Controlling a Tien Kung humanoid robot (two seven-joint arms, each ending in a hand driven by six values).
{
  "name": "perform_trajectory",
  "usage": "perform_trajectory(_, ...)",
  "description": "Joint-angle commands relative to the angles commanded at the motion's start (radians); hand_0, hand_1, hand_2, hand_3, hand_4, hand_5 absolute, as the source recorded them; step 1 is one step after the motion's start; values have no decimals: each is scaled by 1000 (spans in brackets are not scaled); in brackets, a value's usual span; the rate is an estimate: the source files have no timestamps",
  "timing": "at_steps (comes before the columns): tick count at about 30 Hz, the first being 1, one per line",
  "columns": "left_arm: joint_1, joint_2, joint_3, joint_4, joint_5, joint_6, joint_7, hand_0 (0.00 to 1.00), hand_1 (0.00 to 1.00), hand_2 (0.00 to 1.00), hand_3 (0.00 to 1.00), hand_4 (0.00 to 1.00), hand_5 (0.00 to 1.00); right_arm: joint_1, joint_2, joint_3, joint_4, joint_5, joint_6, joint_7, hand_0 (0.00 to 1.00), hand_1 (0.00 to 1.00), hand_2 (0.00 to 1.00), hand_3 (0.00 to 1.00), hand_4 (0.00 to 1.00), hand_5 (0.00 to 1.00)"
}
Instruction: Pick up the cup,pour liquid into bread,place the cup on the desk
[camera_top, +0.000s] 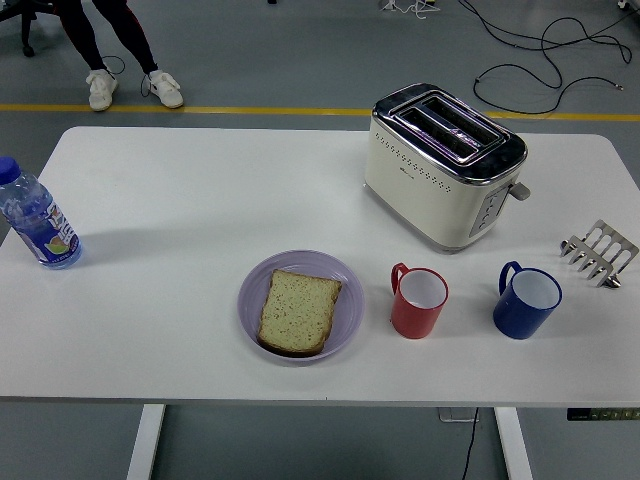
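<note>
Two handled plastic-looking cups stand toward the white table's (200, 200) near right edge: a red mug (418, 301) just right of the lilac plate (345, 318) bearing a toast slice (297, 311), and a blue mug (526, 301) further right. Neither robot hand is visible, so their state is unknown. Each cup looks light, rigid and smooth; grasp around the body or handle.

A cream toaster (445, 165), metal toast rack (599, 252) and water bottle (37, 217) stand well apart.
</note>
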Motion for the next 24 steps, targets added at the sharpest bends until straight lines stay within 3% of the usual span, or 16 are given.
perform_trajectory(24, 6, 3, -4, 0, 6, -1, 2, 667, 709, 735, 652, 410, 934, -1, 3, 7, 0, 6, 6, -4, 699, 642, 678, 620, 559, 170)
